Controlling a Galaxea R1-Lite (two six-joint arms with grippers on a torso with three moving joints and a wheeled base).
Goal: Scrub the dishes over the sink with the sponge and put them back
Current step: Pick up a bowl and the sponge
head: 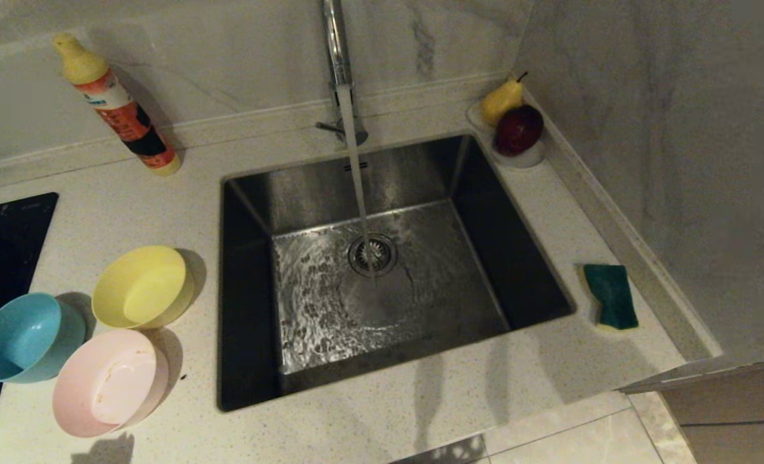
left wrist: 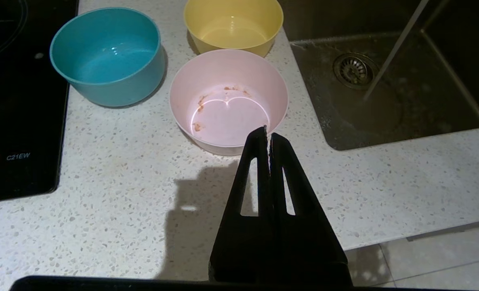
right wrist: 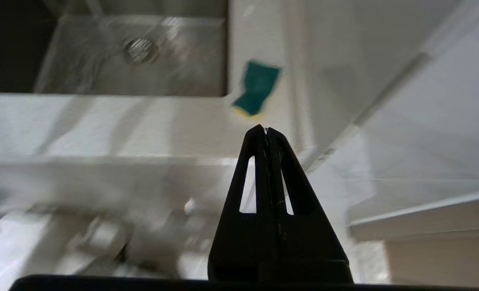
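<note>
Marble kitchen, tap running into sink (head: 382, 193). Your three bowls (left wrist: 228, 101) sit unwashed on tabletop, left; sponge (head: 610, 295) untouched, right. Left gripper (left wrist: 268, 136), right gripper (right wrist: 265, 130): fingers together, empty. Everything's still ahead of you.

Left gripper (left wrist: 267, 135): matte black, two long tapered fingers w/ slim triangular cut-outs, fine serrated teeth along inner edges. Right gripper (right wrist: 265, 129): same black build, same slots, wide black base below.
</note>
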